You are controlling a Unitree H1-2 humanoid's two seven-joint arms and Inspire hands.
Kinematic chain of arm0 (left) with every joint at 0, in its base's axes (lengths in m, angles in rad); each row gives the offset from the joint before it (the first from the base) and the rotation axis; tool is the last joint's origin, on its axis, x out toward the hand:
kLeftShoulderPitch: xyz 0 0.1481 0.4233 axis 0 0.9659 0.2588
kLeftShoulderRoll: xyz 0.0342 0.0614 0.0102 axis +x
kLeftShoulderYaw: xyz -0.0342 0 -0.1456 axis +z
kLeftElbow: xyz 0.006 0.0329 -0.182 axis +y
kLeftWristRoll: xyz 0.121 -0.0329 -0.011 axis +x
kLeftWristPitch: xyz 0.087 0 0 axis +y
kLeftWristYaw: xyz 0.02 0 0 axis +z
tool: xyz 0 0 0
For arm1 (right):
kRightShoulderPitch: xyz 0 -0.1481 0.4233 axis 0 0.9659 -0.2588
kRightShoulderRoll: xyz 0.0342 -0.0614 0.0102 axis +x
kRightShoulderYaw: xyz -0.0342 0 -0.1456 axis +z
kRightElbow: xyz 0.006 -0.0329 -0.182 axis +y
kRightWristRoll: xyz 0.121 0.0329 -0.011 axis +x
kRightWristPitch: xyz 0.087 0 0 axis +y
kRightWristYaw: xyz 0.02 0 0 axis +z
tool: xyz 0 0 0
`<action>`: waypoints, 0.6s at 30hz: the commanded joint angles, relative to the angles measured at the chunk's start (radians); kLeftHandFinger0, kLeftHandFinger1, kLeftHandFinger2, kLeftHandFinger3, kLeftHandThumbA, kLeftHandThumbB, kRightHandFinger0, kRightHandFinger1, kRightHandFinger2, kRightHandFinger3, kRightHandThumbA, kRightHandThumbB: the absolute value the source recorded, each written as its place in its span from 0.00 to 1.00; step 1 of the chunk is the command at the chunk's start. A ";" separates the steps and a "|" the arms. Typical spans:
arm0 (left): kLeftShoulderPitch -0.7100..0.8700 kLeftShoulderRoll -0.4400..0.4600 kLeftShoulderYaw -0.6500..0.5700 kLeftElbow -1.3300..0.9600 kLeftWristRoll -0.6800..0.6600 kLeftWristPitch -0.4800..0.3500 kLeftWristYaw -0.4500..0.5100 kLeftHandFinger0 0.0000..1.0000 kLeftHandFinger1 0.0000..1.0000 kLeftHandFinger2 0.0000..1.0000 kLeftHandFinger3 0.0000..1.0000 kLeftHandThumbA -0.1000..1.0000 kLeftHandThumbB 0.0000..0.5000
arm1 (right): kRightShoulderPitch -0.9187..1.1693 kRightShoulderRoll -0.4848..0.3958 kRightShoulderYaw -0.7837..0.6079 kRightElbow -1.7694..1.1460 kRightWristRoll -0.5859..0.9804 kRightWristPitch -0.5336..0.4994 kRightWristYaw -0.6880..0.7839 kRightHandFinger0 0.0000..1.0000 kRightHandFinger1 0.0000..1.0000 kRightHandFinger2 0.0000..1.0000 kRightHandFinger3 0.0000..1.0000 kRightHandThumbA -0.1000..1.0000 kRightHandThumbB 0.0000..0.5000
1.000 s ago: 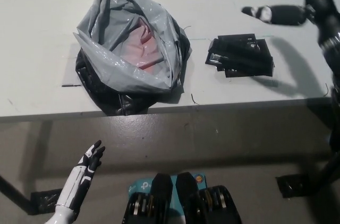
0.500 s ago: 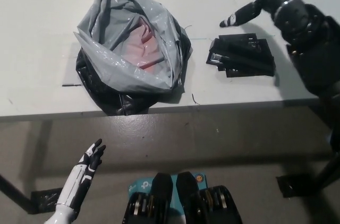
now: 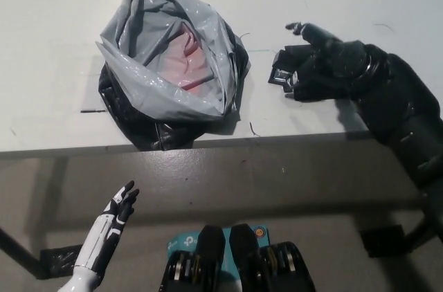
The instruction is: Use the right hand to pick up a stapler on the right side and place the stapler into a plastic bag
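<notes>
The black stapler (image 3: 282, 73) lies on the white table (image 3: 55, 43) at the right, mostly covered by my black right hand (image 3: 320, 67); only its left end shows. The hand is above it with fingers spread over it, and they do not grip it. The plastic bag (image 3: 169, 64), grey outside with black folds at its base and something pink inside, stands open-mouthed on the table to the stapler's left. My white left hand (image 3: 119, 209) hangs below the table edge at lower left, fingers apart and holding nothing.
The table's front edge (image 3: 208, 141) runs across the middle of the view, with grey floor (image 3: 291, 188) below it. A thin dark mark (image 3: 91, 110) lies left of the bag.
My right hand has swung down from above the table's far right and is now above the stapler, covering most of it. Bag and left hand have not moved.
</notes>
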 commanded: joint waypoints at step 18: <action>-0.004 0.016 0.002 -0.032 0.013 -0.034 -0.011 1.00 1.00 1.00 1.00 1.00 0.67 | -0.008 -0.008 -0.026 0.138 -0.010 -0.154 -0.103 0.73 0.76 0.81 0.79 0.79 0.66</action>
